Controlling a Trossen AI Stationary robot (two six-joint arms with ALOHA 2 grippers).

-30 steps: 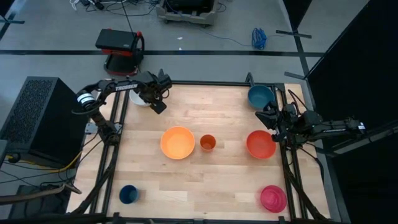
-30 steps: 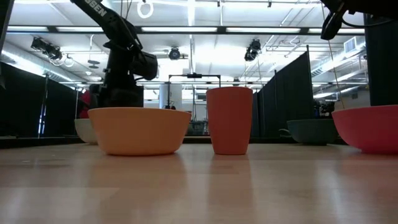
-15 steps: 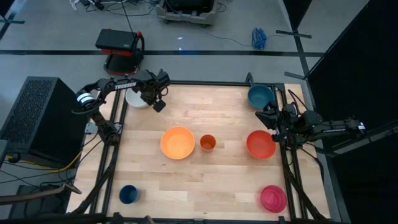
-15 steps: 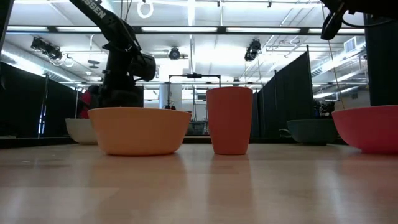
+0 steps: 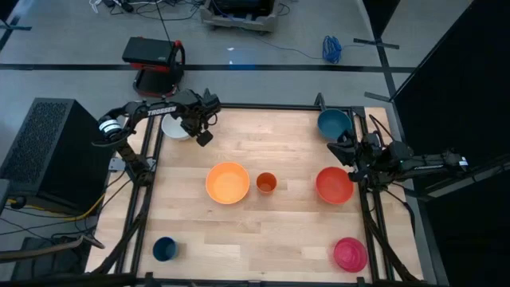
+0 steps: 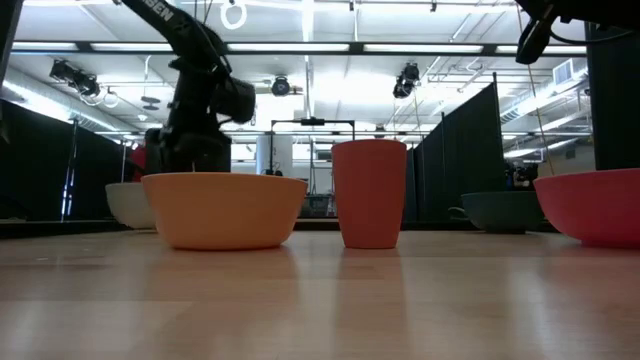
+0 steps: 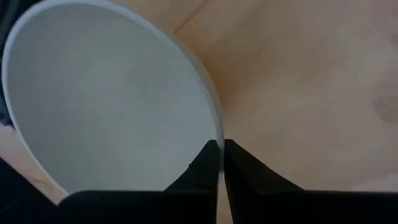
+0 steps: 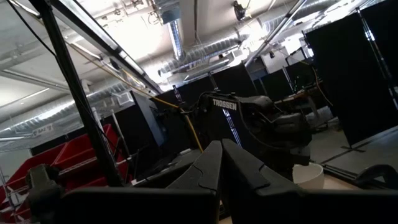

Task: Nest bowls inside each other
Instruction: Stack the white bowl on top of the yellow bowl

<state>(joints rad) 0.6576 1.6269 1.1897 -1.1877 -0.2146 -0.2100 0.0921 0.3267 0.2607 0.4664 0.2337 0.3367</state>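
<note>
The white bowl (image 5: 175, 127) sits at the table's far left corner, partly under the left arm. The left gripper (image 7: 218, 152) is clamped on its rim: in the left wrist view the two dark fingers (image 7: 202, 168) meet on the thin edge, one inside the bowl and one outside. The bowl is plain and smooth, pale grey-white inside, wide and shallow with a thin lip. In the low view it shows as a pale curve (image 6: 128, 204) behind the orange bowl.

The orange bowl (image 5: 227, 182) stands upright near the table's (image 5: 279, 239) middle, wide-mouthed with sloping sides. Just beside it, apart, is a small orange cup (image 5: 266, 183). The red-orange bowl (image 5: 334, 185) lies toward the right edge, and the teal bowl (image 5: 334, 123) sits at the far right corner. The pink bowl (image 5: 350, 254) is at the near right corner. A dark blue cup (image 5: 164, 249) stands at the near left.

The right gripper (image 5: 349, 154) waits raised at the right edge, between the teal and red-orange bowls, its fingers pressed together on nothing.
</note>
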